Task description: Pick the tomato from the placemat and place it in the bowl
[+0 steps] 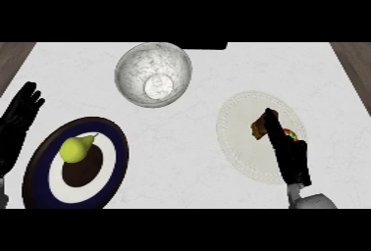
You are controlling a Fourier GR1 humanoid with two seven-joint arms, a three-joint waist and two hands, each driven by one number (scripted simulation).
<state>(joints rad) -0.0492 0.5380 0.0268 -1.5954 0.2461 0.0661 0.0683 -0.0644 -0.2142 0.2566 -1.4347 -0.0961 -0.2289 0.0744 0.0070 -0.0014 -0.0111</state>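
Note:
A grey marbled bowl [153, 73] stands at the back centre of the counter. The round white placemat [246, 147] lies at the right. On it the tomato [291, 134] is mostly hidden by my right hand [288, 152]. Red and green show at the hand's right side, and a separate brown item shows at its left. The right hand lies across the tomato, seen edge-on, with its fingers straight and pointing away from me. My left hand [20, 117] rests open at the left edge, fingers up.
At the front left is a plate [116, 152] with a dark blue rim, holding a yellow-green pear [78, 148]. Wooden floor shows past the counter's far corners. A dark object sits at the counter's back edge behind the bowl.

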